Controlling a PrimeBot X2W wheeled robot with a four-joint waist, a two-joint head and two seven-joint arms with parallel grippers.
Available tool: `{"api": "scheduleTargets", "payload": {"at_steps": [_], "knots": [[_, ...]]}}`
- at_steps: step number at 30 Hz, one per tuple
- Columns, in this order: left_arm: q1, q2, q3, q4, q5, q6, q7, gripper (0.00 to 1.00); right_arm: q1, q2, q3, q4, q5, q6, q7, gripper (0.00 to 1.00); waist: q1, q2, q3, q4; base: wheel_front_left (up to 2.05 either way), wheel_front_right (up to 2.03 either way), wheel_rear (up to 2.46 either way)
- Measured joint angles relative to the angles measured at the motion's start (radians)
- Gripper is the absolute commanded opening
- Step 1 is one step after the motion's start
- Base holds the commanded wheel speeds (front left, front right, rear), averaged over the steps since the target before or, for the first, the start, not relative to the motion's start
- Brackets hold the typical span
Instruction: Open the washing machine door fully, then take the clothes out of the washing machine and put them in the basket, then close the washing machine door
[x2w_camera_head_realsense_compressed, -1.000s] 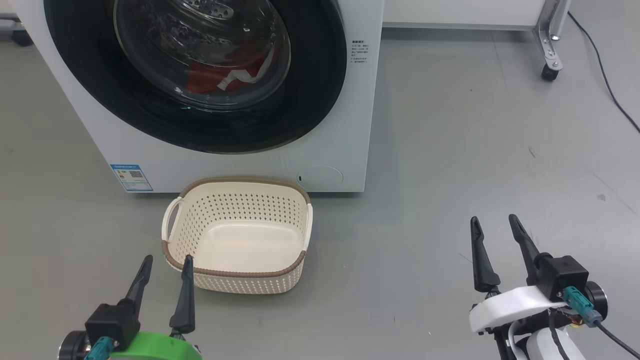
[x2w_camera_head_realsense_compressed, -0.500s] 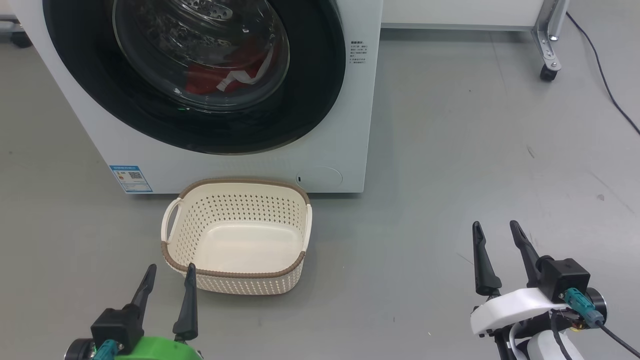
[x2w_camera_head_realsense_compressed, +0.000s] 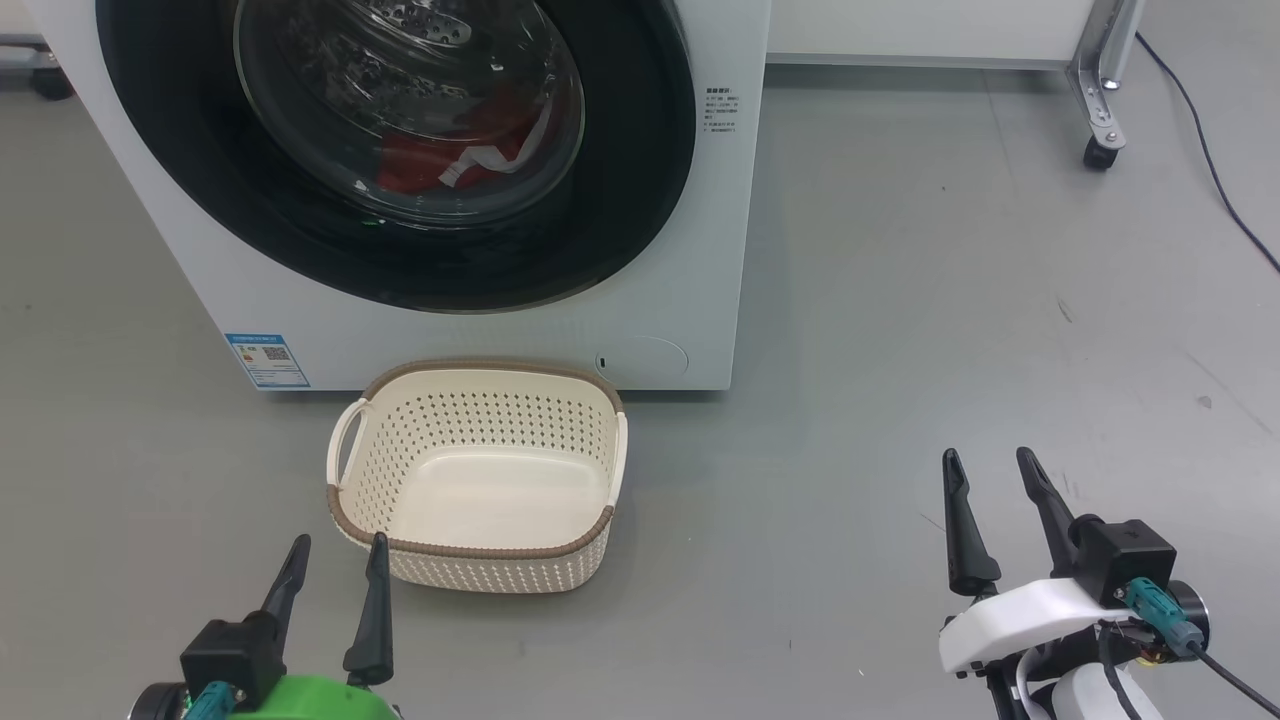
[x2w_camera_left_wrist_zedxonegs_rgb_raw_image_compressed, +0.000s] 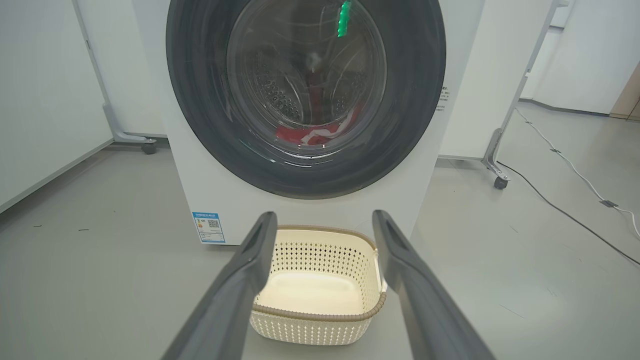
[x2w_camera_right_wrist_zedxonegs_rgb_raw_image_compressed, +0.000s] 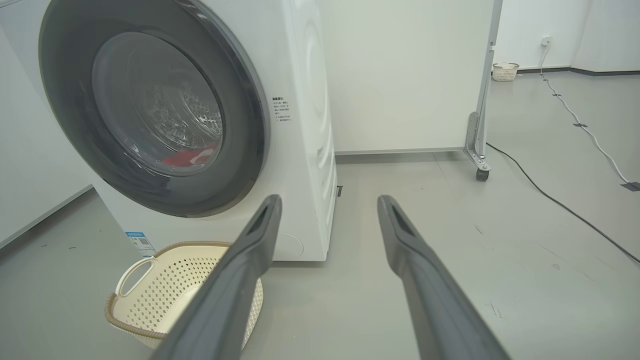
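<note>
The white washing machine stands ahead with its round black-rimmed door closed flat against the front. Red clothes with white trim lie in the drum behind the glass; the same clothes show in the left wrist view and the clothes in the right wrist view. The cream basket sits on the floor just before the machine, nothing inside. My left gripper is open just short of the basket's near rim. My right gripper is open over bare floor, well right of the basket.
A white panel on a wheeled metal foot stands right of the machine, with a dark cable running across the grey floor beside it. A small cream basket rests by the far wall. Another wheeled foot sits left of the machine.
The head camera has shifted slightly, so the machine and basket sit a little lower and to the right. Both grippers have dropped a little in the view and stay open.
</note>
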Motion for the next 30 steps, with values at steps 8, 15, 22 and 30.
{"api": "scheduleTargets", "payload": {"at_steps": [8, 15, 22, 30], "knots": [[0.0, -0.001, 0.003, 0.004, 0.0, -0.003, 0.0, 1.0, -0.002, 0.002, 0.001, 0.002, 0.009, 0.0, 0.0, 1.0, 0.0, 0.0, -0.001, 0.002, 0.0, 0.0, 0.0], [0.0, -0.002, 0.007, 0.002, 0.002, -0.004, 0.0, 1.0, -0.004, 0.003, 0.002, 0.005, 0.009, 0.0, 0.0, 1.0, 0.0, 0.0, 0.0, 0.003, 0.0, 0.0, 0.0], [-0.001, -0.003, 0.006, 0.001, 0.004, -0.009, 0.0, 1.0, -0.013, 0.004, 0.002, -0.006, 0.008, -0.002, -0.001, 1.0, 0.0, 0.0, 0.013, 0.005, 0.0, 0.0, 0.0], [-0.006, -0.003, 0.005, -0.007, 0.004, -0.013, 0.0, 1.0, -0.04, 0.005, -0.012, -0.027, 0.026, 0.002, -0.001, 0.0, 0.0, 0.0, 0.053, 0.016, 0.0, 0.0, 0.0]]}}
